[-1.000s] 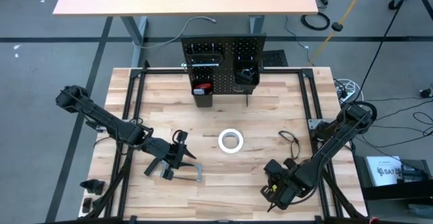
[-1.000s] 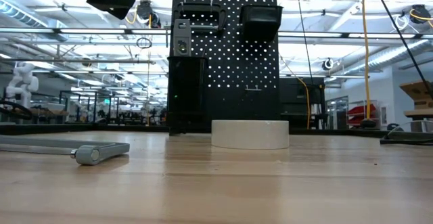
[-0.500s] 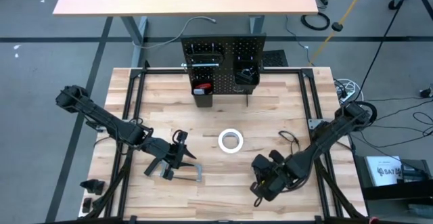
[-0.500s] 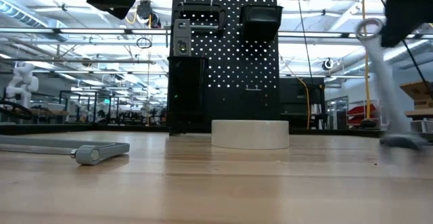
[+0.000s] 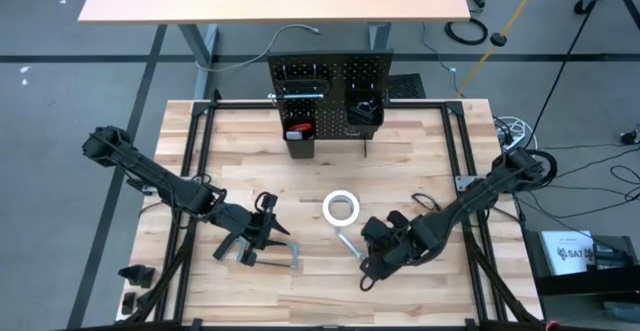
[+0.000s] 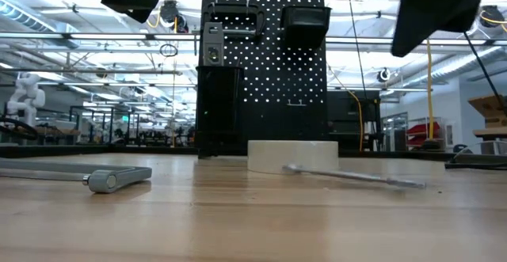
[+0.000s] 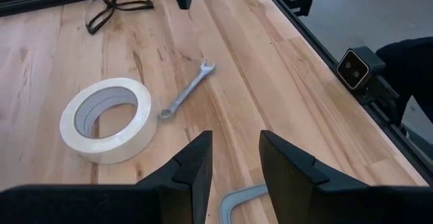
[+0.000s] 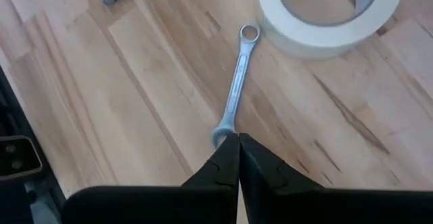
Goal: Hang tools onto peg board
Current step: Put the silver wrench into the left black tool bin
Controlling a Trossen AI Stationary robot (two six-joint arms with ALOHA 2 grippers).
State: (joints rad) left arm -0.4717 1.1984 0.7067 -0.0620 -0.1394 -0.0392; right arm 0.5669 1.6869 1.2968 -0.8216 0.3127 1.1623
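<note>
While the left gripper (image 5: pixel 262 233) waits part-open, the clenched right gripper (image 8: pixel 237 137) has swung in — wrench (image 8: pixel 235 92) now beside tape roll (image 8: pixel 329 11).

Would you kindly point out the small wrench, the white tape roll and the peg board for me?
small wrench (image 8: pixel 235 88): right wrist view, middle of its shaft.
white tape roll (image 7: pixel 128 137): left wrist view, outer side wall.
peg board (image 6: pixel 287 72): low view, bare perforated panel.

A big robotics lab: ceiling pipes (image 6: pixel 95 40), workbenches, and a white robot (image 6: pixel 24 92) behind.
</note>
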